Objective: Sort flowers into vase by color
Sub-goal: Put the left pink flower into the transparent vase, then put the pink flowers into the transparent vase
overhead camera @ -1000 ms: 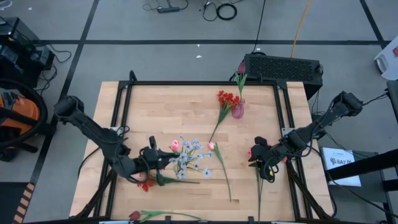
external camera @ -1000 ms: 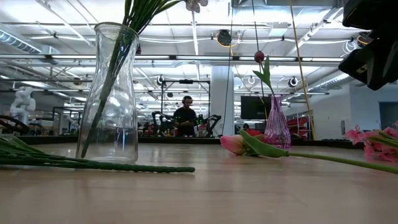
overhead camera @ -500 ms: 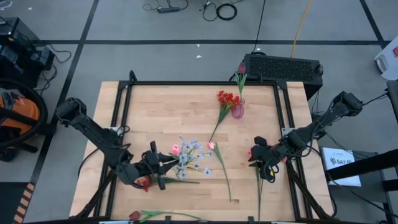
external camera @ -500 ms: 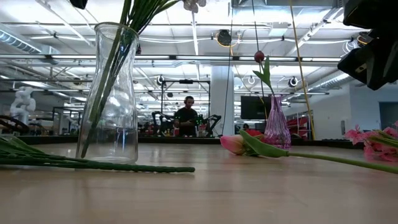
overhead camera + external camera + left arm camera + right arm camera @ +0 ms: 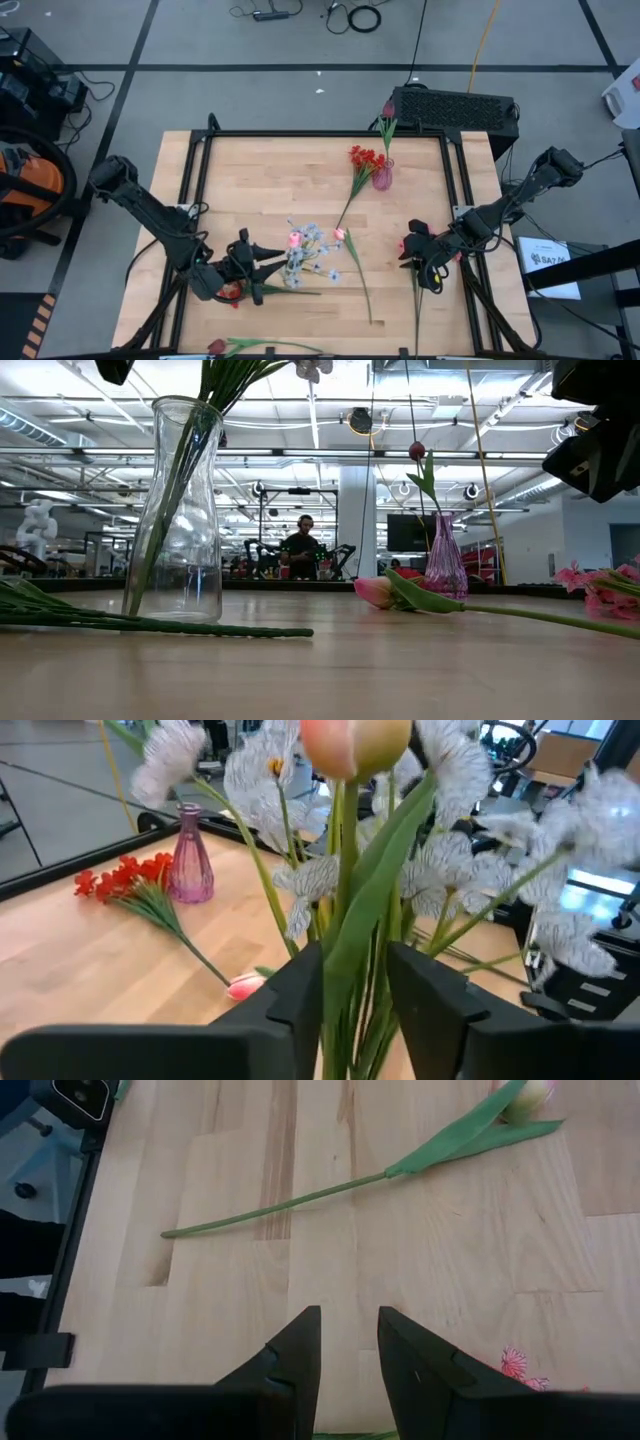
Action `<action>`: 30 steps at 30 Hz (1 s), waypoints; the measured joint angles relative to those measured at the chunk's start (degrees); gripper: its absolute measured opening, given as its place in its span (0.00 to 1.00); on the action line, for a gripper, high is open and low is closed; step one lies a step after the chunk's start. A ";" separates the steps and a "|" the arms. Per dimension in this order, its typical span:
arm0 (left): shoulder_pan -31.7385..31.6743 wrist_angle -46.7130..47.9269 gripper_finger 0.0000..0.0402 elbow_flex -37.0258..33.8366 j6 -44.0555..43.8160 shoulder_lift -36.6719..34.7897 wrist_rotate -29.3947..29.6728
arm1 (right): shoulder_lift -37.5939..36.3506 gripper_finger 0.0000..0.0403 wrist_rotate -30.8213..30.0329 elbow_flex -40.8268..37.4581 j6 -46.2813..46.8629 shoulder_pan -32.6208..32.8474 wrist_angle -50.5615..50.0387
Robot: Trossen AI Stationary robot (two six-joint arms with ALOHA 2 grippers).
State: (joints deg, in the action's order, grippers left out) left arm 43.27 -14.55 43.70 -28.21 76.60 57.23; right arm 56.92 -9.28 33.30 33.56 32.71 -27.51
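Our left claw (image 5: 355, 952) stands partly open, its two fingers (image 5: 300, 990) on either side of a bunch of green stems without pinching them. Those stems belong to the pale flowers (image 5: 450, 870) and a pink bud (image 5: 355, 742) that rise straight ahead of the claw and above it. From table height we see the stems running down into the clear vase (image 5: 180, 510), which stands upright on the table (image 5: 450, 1230), directly under the claw. Beyond the claw, well apart, a small pink vase (image 5: 190, 868) stands upright, and a red spray (image 5: 125, 878) lies just beside it with its blossoms near the vase's foot. A pink tulip (image 5: 245, 985) lies on the wood between that spray and the claw. From above, a red flower (image 5: 235, 293) lies close beside the left arm's wrist, behind the claw. Our right claw (image 5: 348, 1315) hangs over the other side of the table with a narrow gap between its fingers and only bare wood showing through; it holds nothing. Ahead of it, the same tulip stretches across the boards, stem and leaf flat. Just beside this claw, low at its side, we see a few blossoms of a pink spray (image 5: 520, 1365) on the table.
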 joint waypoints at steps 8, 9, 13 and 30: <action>0.02 5.06 0.35 0.00 0.03 -4.09 -0.07 | -0.02 0.23 0.00 0.00 3.79 0.00 -0.04; 0.02 6.18 0.35 0.00 0.02 -4.89 -0.07 | -0.02 0.23 0.00 0.02 3.82 0.00 -0.04; 0.02 11.09 0.35 0.00 0.05 -8.84 -0.49 | -0.02 0.23 0.00 0.00 4.45 0.00 0.52; 0.00 50.49 0.35 0.00 -28.39 -15.92 -20.34 | -0.02 0.23 -11.37 0.02 27.48 -0.70 9.09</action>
State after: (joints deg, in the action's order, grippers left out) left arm 43.27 35.93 43.70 -56.60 60.69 36.89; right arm 56.90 -20.65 33.32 61.04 32.01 -18.41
